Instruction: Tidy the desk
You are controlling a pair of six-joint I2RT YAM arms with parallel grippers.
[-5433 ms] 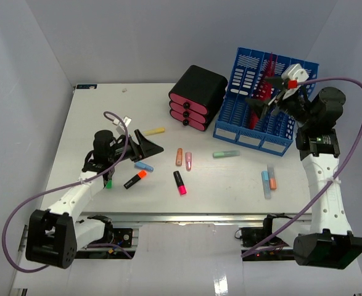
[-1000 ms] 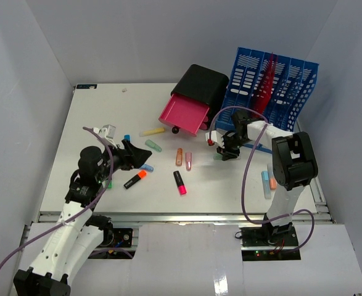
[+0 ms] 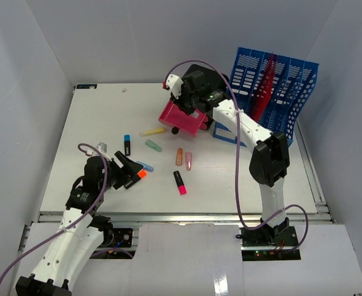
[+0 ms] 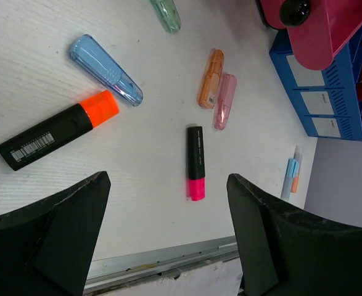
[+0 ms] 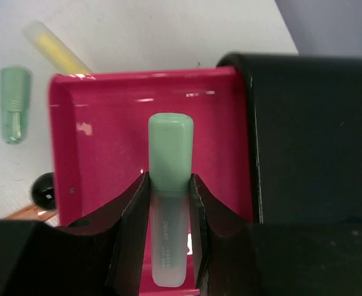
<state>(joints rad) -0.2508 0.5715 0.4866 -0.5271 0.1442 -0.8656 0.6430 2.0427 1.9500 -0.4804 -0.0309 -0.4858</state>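
The right gripper (image 5: pixel 168 185) is closed partway on a pale green highlighter with a frosted clear barrel (image 5: pixel 170 154). Its two black fingers (image 5: pixel 134 216) press the barrel from either side, and the capped green end points to the left. The highlighter sits directly over the glossy pink plastic drawer (image 5: pixel 100 129), which stands pulled out of a black rounded drawer cabinet (image 5: pixel 310 135). Whether the pen touches the drawer floor cannot be told. The drawer's round black knob (image 3: pixel 176 130) faces the front. Just to the right of the cabinet stands a blue slotted plastic file rack (image 3: pixel 279 80).

The left gripper (image 4: pixel 167 182) is spread wide with nothing between its fingers. It hangs low over the front-left part of the large flat white rectangular desk (image 3: pixel 94 117), close to the metal rail (image 3: pixel 187 214) along the front edge.

Beside the left gripper lie a black highlighter with an orange cap (image 4: pixel 54 132) and a translucent light blue highlighter (image 4: pixel 105 69), almost touching each other. Farther out are:
- a black highlighter with a pink cap (image 4: pixel 195 161)
- a pastel orange highlighter (image 4: pixel 210 79) and a pastel pink one (image 4: pixel 224 100), side by side
- a mint green highlighter (image 3: pixel 153 145)
- a pale yellow highlighter (image 3: pixel 152 131), just beside the drawer
- a black highlighter with a blue cap (image 3: pixel 127 144)
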